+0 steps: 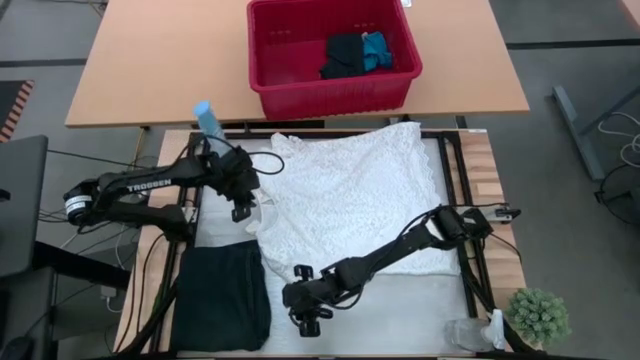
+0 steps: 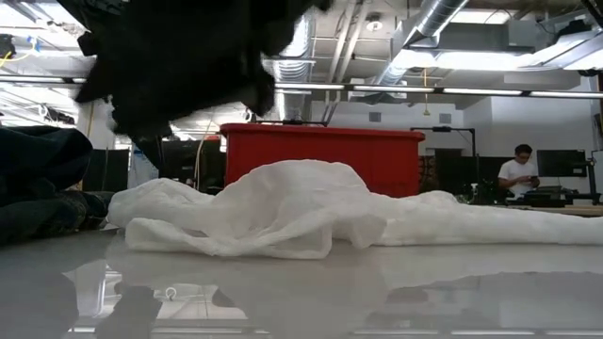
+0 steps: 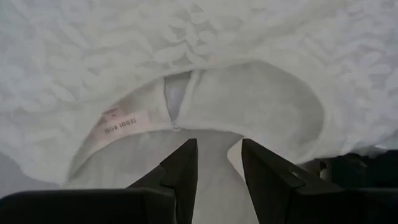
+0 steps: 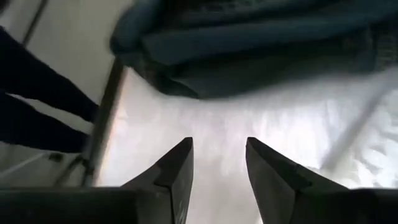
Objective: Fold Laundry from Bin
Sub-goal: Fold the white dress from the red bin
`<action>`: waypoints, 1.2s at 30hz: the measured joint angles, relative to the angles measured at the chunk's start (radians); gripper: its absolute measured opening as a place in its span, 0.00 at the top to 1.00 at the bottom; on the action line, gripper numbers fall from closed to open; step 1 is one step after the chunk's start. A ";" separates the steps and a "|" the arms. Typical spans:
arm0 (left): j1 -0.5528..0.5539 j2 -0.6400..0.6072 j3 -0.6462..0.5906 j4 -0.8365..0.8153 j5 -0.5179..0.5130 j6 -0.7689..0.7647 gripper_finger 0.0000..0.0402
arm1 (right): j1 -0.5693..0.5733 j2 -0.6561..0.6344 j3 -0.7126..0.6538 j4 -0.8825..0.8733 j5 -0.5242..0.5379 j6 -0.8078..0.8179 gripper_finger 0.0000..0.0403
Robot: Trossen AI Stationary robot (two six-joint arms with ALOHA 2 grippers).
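Note:
A white lace garment (image 1: 360, 200) lies spread flat on the table mat; it also shows in the low view (image 2: 301, 212). My left gripper (image 1: 243, 210) is open at its neckline (image 3: 205, 68), by the pink label (image 3: 121, 121), with its fingers (image 3: 186, 162) over the neck opening. My right gripper (image 1: 308, 322) is open and empty over bare mat near the front edge, just right of a folded dark garment (image 1: 222, 295) that also shows in the right wrist view (image 4: 249, 56). The red bin (image 1: 262, 60) stands at the far side with a black garment (image 1: 343, 55) and a blue one (image 1: 377, 50) inside.
A black frame (image 1: 452, 180) borders the mat. A small green plant (image 1: 538, 315) and a clear container (image 1: 470, 335) stand at the front right corner. A light blue object (image 1: 207, 118) stands at the far left. A person (image 2: 518, 169) is far back in the room.

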 joint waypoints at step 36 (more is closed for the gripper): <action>0.001 0.000 -0.016 0.042 -0.019 0.056 0.72 | -0.059 0.060 -0.004 -0.112 0.074 -0.008 0.64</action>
